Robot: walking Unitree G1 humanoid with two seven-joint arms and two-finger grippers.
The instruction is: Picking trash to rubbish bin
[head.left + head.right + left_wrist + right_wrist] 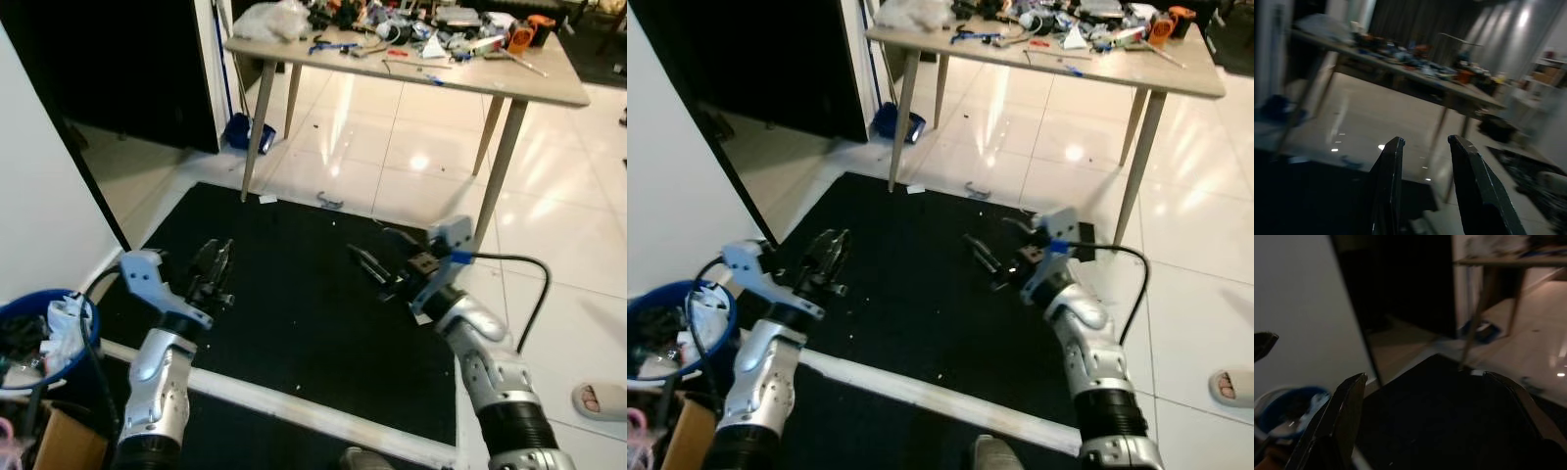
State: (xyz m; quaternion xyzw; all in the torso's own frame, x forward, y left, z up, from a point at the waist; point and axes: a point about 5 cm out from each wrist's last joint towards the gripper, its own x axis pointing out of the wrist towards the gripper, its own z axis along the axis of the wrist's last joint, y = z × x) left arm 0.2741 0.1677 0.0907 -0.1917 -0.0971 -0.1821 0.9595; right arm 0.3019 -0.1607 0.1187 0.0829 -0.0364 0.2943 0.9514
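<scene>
Both silver arms reach forward over a black floor mat [294, 304] that lies on glossy white tiles. The left pincer [214, 266] hangs above the mat at about 8 o'clock in the head view, its 2 black fingers [1388, 186] a narrow gap apart with nothing between them. The right pincer [377, 257] hovers at about 4 o'clock, its fingers [1342, 416] spread wide and empty, pointing across the mat toward the left arm; a black cable [519, 284] loops from its wrist.

A blue rubbish bin [44, 338], already holding white and dark scraps, stands at 8 o'clock by the white wall, just off the mat's near left corner. A brown cardboard box [64, 441] sits beside it at the lower edge.

Small trash lies at the mat's far edge, at 12 o'clock: a white scrap [267, 199] close to a counter leg, and a bluish-grey piece [330, 202] on the tile just beyond. White specks dot the mat.

The wooden counter [509, 83] stands past the mat at 12 o'clock, its top crowded with tools, wires and a crumpled plastic bag [265, 20]. A blue dustpan [250, 132] rests on the floor behind its left legs, beside a dark doorway. A person's foot in a slipper [600, 399] shows at 4 o'clock.
</scene>
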